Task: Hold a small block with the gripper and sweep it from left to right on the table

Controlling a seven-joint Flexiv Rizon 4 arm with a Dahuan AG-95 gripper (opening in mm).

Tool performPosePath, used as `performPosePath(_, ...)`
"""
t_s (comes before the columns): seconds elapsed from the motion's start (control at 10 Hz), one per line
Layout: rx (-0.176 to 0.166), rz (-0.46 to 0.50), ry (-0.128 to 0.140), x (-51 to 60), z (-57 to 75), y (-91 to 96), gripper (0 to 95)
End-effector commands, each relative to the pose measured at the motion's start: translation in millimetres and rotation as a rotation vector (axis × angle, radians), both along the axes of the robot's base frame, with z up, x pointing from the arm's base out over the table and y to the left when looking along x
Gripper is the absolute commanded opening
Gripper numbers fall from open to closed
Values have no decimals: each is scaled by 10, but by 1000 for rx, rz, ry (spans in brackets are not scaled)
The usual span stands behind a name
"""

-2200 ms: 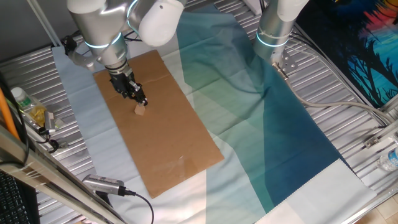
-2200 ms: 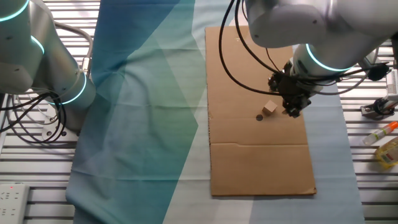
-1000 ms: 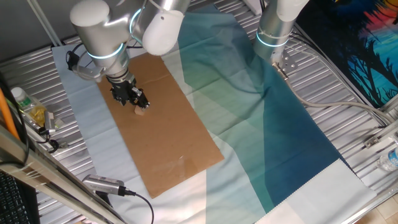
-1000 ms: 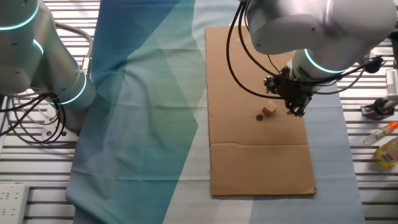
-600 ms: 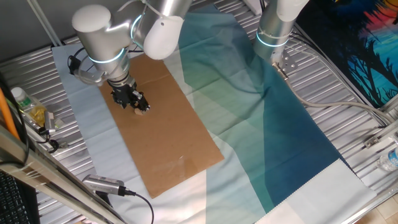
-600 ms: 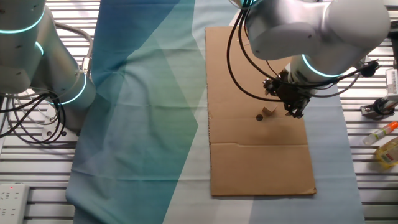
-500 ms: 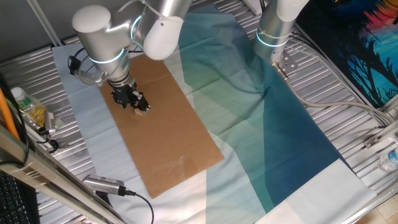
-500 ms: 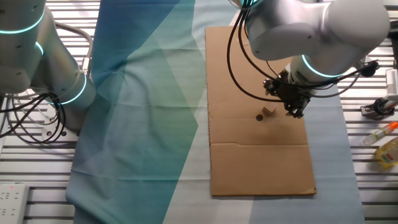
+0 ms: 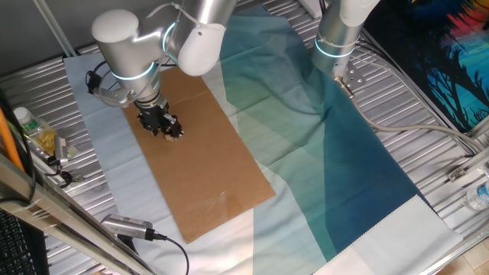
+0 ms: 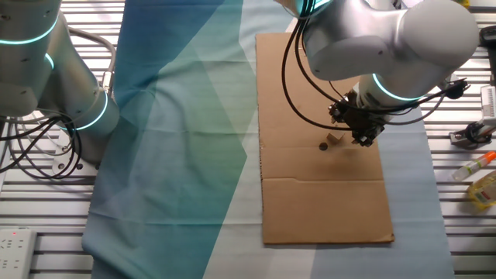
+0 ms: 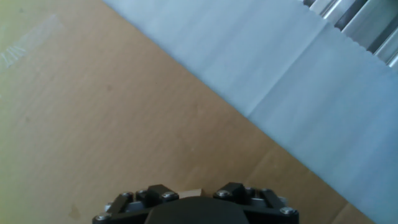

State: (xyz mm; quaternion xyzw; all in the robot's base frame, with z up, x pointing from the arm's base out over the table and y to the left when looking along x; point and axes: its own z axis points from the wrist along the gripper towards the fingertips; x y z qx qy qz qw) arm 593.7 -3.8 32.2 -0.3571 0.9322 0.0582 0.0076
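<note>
Centrally, the gripper (image 10: 361, 138) sits low over the cardboard sheet (image 10: 322, 201), apparently straddling the small block (image 10: 335, 139); finger state indiscernible.

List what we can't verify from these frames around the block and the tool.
- Small block: visible beside the tool in the other fixed view; in one fixed view the tool covers most of it.
- Grip: too small to tell whether the fingers are shut on the block.
- Hand view: fingertips cut off by the bottom edge; only a pale sliver shows there, possibly the block.
- Black dot on the cardboard sheet: too small to identify.
</note>
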Motion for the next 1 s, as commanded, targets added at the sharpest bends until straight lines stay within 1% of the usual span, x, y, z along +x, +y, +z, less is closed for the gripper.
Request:
performPosePath(0.1, -2, 1, -1, -2, 2, 0, 570)
performPosePath(0.5, -5, 6, 0, -14, -13, -13, 570)
performPosePath(1.0, -1, 10, -2, -102, -44, -52, 570)
